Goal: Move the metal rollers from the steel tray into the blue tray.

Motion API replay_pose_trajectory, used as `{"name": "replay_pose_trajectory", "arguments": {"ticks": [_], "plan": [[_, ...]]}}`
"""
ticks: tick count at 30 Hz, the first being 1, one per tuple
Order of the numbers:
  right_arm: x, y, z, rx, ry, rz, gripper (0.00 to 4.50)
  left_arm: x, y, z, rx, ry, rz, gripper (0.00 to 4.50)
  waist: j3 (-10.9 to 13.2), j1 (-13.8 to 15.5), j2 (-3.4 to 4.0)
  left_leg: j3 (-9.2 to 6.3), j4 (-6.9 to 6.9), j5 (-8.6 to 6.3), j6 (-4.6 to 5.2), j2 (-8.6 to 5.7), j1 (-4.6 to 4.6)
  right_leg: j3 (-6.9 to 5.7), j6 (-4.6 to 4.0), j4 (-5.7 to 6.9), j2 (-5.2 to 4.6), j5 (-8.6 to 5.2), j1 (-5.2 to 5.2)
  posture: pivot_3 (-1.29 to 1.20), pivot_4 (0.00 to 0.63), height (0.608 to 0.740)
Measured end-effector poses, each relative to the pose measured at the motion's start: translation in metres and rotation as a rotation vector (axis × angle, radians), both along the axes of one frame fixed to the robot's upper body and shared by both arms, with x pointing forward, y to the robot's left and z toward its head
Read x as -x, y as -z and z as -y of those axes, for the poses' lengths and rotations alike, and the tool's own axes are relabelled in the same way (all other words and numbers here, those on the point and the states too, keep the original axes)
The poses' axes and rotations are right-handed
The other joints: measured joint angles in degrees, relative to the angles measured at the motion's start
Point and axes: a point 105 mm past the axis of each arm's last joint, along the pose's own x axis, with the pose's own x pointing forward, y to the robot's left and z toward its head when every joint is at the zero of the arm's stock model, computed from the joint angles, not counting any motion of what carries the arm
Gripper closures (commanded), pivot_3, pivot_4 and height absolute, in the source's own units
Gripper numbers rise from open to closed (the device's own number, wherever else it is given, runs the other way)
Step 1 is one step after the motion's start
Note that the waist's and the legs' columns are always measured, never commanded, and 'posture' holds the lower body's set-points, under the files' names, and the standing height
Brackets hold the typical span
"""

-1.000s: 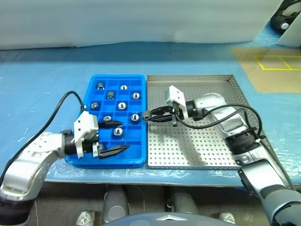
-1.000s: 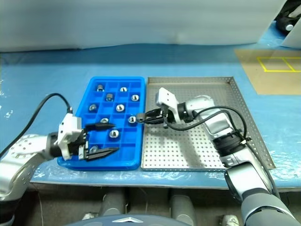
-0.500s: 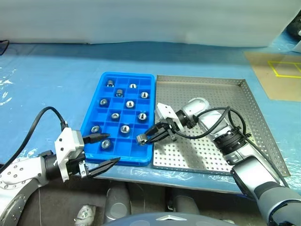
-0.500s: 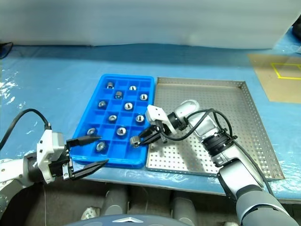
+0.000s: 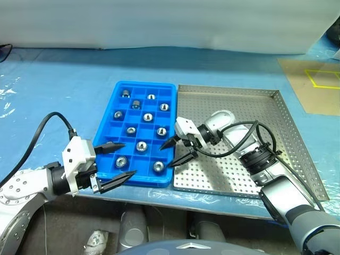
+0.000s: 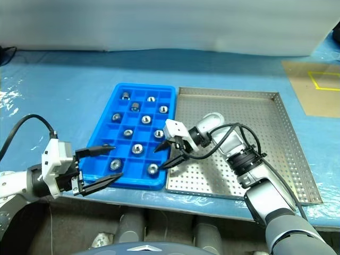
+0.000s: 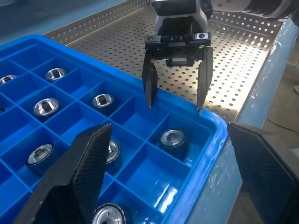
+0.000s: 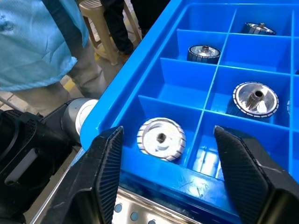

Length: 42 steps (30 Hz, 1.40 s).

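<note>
Right gripper [image 5: 178, 152] jaws spread, empty, poised over near right corner of blue tray [image 5: 120, 88]; one metal roller [image 5: 158, 167] lies in the corner compartment just below its fingertips, not touching. Left gripper [image 5: 117, 161] wide open, empty, at tray's near left edge; steel tray [image 5: 276, 133] beside it.

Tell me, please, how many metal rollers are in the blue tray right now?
12 metal rollers, each in its own blue tray compartment; the last lies below the open right gripper. The left gripper partly hides one.

Far-row metal rollers [image 5: 125, 94] too small for detail
</note>
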Motion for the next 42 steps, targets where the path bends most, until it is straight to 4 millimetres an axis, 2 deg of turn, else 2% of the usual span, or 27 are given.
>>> {"name": "replay_pose_trajectory", "arguments": {"ticks": [4,7,12,14,16,18,20,23,25,28,29,32,35,42], "plan": [[-0.008,-0.003,0.002,-0.013,0.057,0.033,1.51,-0.008,-0.001,0.0,0.006,0.014,0.004,0.3,0.0,-0.1,-0.01,0.0,0.03,0.05,-0.08,0.0,-0.01,0.02,0.0,0.12,0.0,0.0,-0.07,0.19,0.15,0.74],[-0.023,-0.009,0.012,-0.033,0.155,0.068,1.51,-0.021,-0.006,0.002,0.015,0.043,0.033,0.3,0.0,-0.1,-0.01,0.0,0.07,0.12,-0.18,-0.02,-0.01,0.03,0.0,0.28,0.0,0.0,-0.1,0.09,0.15,0.74],[-0.046,-0.034,0.043,-0.058,0.347,0.144,1.51,-0.051,-0.01,0.01,0.019,0.118,0.073,0.3,0.0,-0.7,-0.03,0.01,0.22,0.21,-0.32,-0.02,0.05,0.1,0.0,0.48,0.02,0.02,-0.09,-0.05,0.15,0.74],[-0.052,-0.046,0.059,-0.081,0.439,0.178,1.51,-0.07,-0.009,0.015,0.023,0.156,0.083,0.3,0.0,-1.3,-0.03,0.01,0.24,0.28,-0.43,-0.04,0.06,0.11,0.01,0.47,0.01,0.03,-0.07,-0.12,0.15,0.74],[-0.052,-0.047,0.077,-0.081,0.527,0.206,1.51,-0.085,-0.008,0.024,0.033,0.201,0.087,0.3,-0.1,-1.8,-0.07,0.01,0.25,0.28,-0.43,-0.05,0.07,0.12,0.0,0.41,0.02,0.03,0.02,-0.18,0.15,0.74],[-0.049,-0.039,0.094,-0.069,0.624,0.207,1.51,-0.1,-0.007,0.034,0.048,0.248,0.089,0.3,-0.1,-2.4,-0.09,0.02,0.29,0.27,-0.4,-0.06,0.05,0.15,0.01,0.39,0.03,0.04,0.02,-0.23,0.15,0.74],[-0.045,-0.034,0.103,-0.065,0.695,0.198,1.51,-0.11,-0.005,0.044,0.053,0.285,0.09,0.3,-0.1,-3.7,-0.08,0.03,0.3,0.24,-0.36,-0.1,0.04,0.16,0.02,0.39,0.02,0.04,-0.03,-0.28,0.15,0.74],[-0.044,-0.038,0.116,-0.103,0.829,0.234,1.51,-0.125,-0.002,0.06,0.067,0.331,0.096,0.3,-0.1,-5.9,-0.07,0.04,0.27,0.25,-0.37,-0.08,0.08,0.2,0.02,0.43,0.05,0.04,-0.04,-0.34,0.15,0.74],[-0.046,-0.042,0.126,-0.145,0.944,0.277,1.51,-0.132,0.004,0.071,0.071,0.353,0.096,0.3,-0.1,-7.0,-0.07,0.07,0.32,0.25,-0.37,-0.07,0.13,0.22,0.02,0.43,0.07,0.05,-0.02,-0.35,0.15,0.74],[-0.047,-0.042,0.138,-0.164,1.069,0.31,1.51,-0.133,0.015,0.082,0.083,0.388,0.067,0.3,-0.1,-8.3,-0.08,0.08,0.37,0.22,-0.31,-0.09,0.13,0.23,0.02,0.42,0.06,0.05,0.0,-0.4,0.15,0.74],[-0.045,-0.04,0.14,-0.162,1.093,0.311,1.51,-0.132,0.017,0.084,0.087,0.398,0.063,0.3,-0.1,-8.6,-0.08,0.08,0.37,0.2,-0.28,-0.07,0.13,0.25,0.02,0.42,0.06,0.05,0.0,-0.4,0.15,0.74],[-0.039,-0.039,0.138,-0.183,1.109,0.294,0.95,-0.133,0.018,0.084,0.084,0.412,0.061,0.3,-0.1,-9.3,-0.08,0.08,0.4,0.15,-0.19,-0.07,0.13,0.24,0.02,0.42,0.05,0.05,0.03,-0.42,0.15,0.74],[-0.035,-0.045,0.13,-0.22,1.086,0.291,0.01,-0.135,0.019,0.085,0.073,0.42,0.067,0.3,-0.1,-9.5,-0.07,0.09,0.49,0.11,-0.14,-0.08,0.19,0.24,0.02,0.41,0.04,0.05,0.14,-0.41,0.15,0.74],[-0.03,-0.044,0.123,-0.222,1.055,0.224,0.01,-0.137,0.019,0.082,0.073,0.42,0.063,0.3,-0.1,-9.5,-0.07,0.09,0.5,-0.01,0.07,-0.09,0.21,0.24,0.02,0.37,0.02,0.05,0.21,-0.37,0.15,0.74]]}}
